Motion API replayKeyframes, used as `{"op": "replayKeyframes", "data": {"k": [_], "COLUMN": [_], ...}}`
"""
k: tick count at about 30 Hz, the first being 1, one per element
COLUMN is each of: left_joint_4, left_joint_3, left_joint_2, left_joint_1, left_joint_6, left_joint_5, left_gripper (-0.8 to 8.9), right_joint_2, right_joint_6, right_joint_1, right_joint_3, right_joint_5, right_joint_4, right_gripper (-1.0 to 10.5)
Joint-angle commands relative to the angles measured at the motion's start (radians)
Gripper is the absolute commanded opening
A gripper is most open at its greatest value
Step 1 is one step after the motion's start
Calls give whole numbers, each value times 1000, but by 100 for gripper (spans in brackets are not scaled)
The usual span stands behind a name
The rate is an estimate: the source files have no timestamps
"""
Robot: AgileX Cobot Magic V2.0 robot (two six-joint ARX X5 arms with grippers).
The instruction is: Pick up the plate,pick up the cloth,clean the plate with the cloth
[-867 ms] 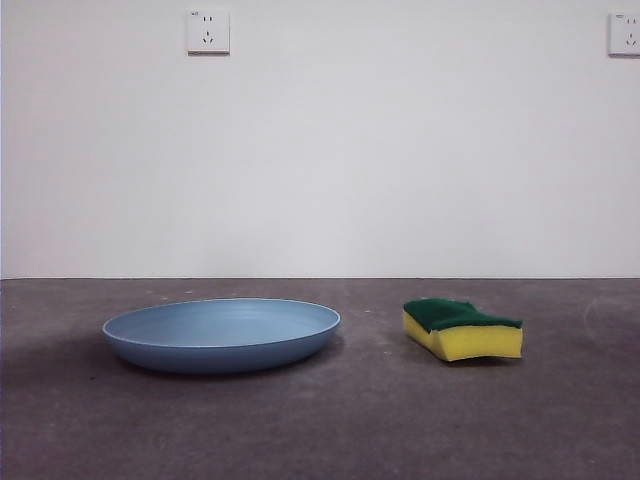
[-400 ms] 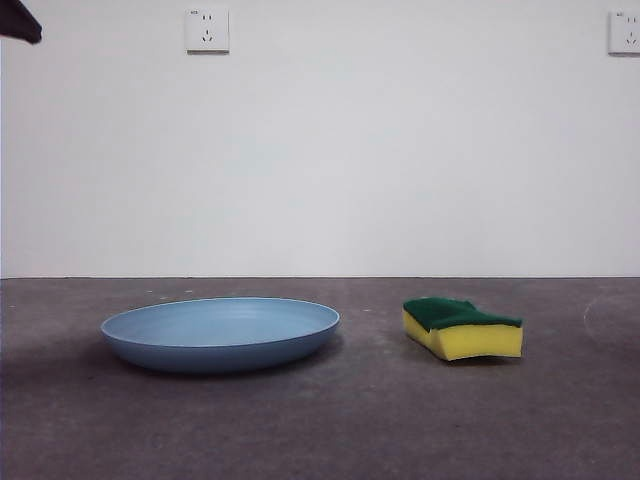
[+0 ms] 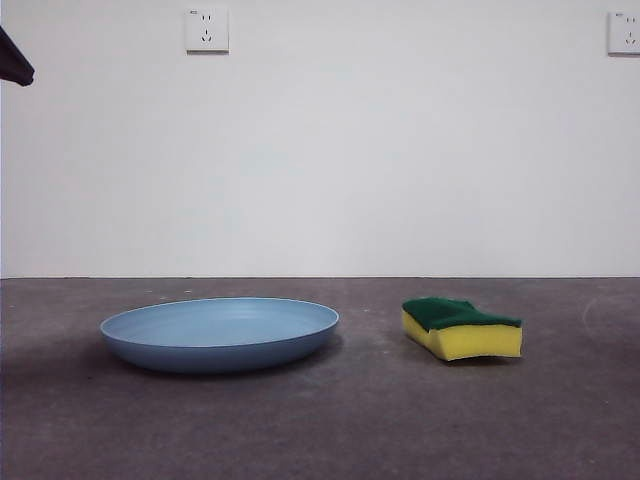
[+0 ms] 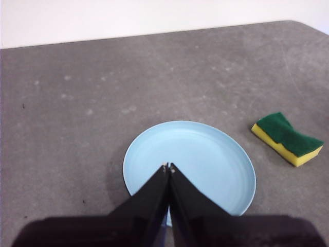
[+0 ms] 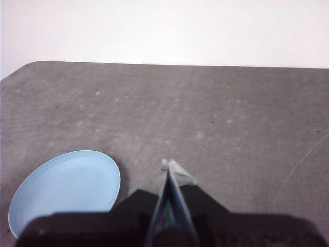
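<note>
**Both grippers closed and empty above the surface**

I am hanging my left gripper (image 4: pixel 168 166) high to the left of the plate (image 4: pixel 205 159), jaws pressed together with nothing between them. In the left wrist view the tips are showing over the plate's inner floor, near its middle. A black tip (image 3: pixel 14 60) is showing at the top left corner of the front view, clear of everything below.

My right gripper (image 5: pixel 168 165) is also closed and holding nothing. It is hanging over the bare grey surface (image 5: pixel 231 118), with the plate (image 5: pixel 64 188) off to one side of it and apart from it.

The plate (image 3: pixel 220 335) is lying flat on the surface, light blue, upright with its low rim up. The cloth (image 3: pixel 462 328), a yellow sponge block with its green layer on top, is lying flat on the surface beside the plate, apart from it and not touching it. In the left wrist view the cloth (image 4: pixel 287 139) is sitting just past the plate's rim
</note>
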Motion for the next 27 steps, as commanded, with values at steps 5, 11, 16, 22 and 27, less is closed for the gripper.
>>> {"op": "replayKeyframes", "data": {"k": [5,11,16,22,27], "left_joint_4": [-6,-24,8,35,60], "left_joint_3": [-3,-3,-7,-79,-189], "left_joint_2": [-1,-32,-122,-266,-370], "left_joint_1": [-3,14,103,253,346], "left_joint_6": [-8,50,49,49,61], "left_joint_5": [0,-26,-20,-19,-19], "left_gripper": [-3,-3,-3,-3,-3], "right_joint_2": [-3,-3,-3,-3,-3], "right_joint_6": [16,16,16,16,16], "right_joint_1": [1,1,1,1,1], "right_joint_3": [-7,-7,-7,-7,-7], "right_joint_5": [5,5,5,5,5], "right_joint_4": [5,5,5,5,5], "right_gripper": [1,1,1,1,1]}}
